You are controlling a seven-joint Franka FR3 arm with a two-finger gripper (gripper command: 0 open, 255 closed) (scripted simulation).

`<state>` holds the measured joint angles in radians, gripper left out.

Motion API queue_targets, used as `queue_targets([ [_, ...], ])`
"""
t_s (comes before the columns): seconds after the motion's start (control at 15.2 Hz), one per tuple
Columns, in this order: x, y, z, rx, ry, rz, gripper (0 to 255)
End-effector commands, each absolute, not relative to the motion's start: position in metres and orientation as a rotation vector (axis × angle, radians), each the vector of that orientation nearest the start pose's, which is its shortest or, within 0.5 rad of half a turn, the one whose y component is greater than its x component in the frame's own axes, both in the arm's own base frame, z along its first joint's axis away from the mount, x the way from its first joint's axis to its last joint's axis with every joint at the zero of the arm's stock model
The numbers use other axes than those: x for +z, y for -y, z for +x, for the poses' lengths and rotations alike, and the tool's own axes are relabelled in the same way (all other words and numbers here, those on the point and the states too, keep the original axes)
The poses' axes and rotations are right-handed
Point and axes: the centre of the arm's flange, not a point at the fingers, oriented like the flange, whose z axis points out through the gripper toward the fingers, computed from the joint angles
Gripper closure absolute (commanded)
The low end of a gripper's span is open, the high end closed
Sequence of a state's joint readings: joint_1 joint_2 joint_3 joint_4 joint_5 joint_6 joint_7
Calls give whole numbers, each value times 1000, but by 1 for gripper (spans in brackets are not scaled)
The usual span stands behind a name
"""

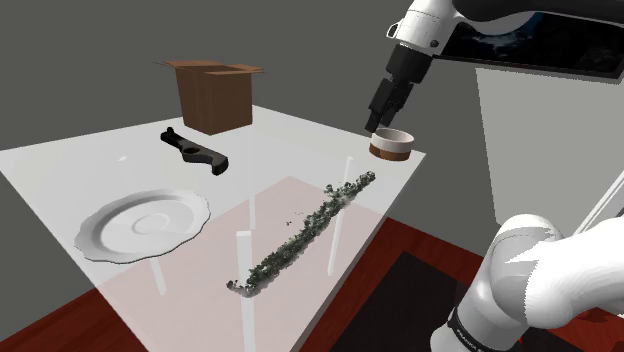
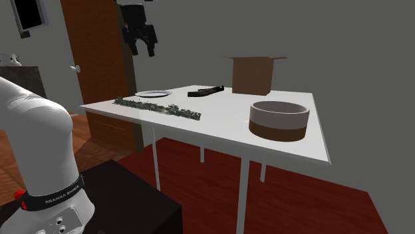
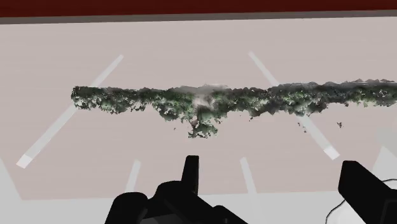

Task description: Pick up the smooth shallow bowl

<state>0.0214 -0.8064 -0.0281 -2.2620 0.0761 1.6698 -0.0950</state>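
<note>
Shoulder view, near to far. Nearest, at lower right: white arm [image 1: 540, 280] on its dark stand [image 1: 410, 300].

Next, on the white tabletop [image 1: 80, 165]: long strip of grey-green foliage [image 1: 305, 225], lying diagonally from the near edge toward the far right. Scalloped white plate [image 1: 145, 225] to its left, apart from it.

Farther, at the tabletop's far right corner: bowl [image 1: 392, 146], round, upright, white upper band over brown lower band. Near the strip's far end, not touching it.

Claw [image 1: 384, 118] open, fingers [image 3: 191, 168] standing apart with nothing between them. High above the tabletop, facing down on the foliage strip in the wrist view. Well apart from the bowl in the second exterior view, toward that view's left.

Farther left: flat black tool [image 1: 195, 150], type unclear.

Farthest: open brown cardboard box [image 1: 215, 95], upright, just behind the tool.
</note>
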Motion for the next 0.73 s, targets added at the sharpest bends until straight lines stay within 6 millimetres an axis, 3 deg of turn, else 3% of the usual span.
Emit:
queue_targets([
  [0.0,652,-2,310,-333,145,-3034,0],
  [0.66,610,111,360,-278,128,-3060,0],
])
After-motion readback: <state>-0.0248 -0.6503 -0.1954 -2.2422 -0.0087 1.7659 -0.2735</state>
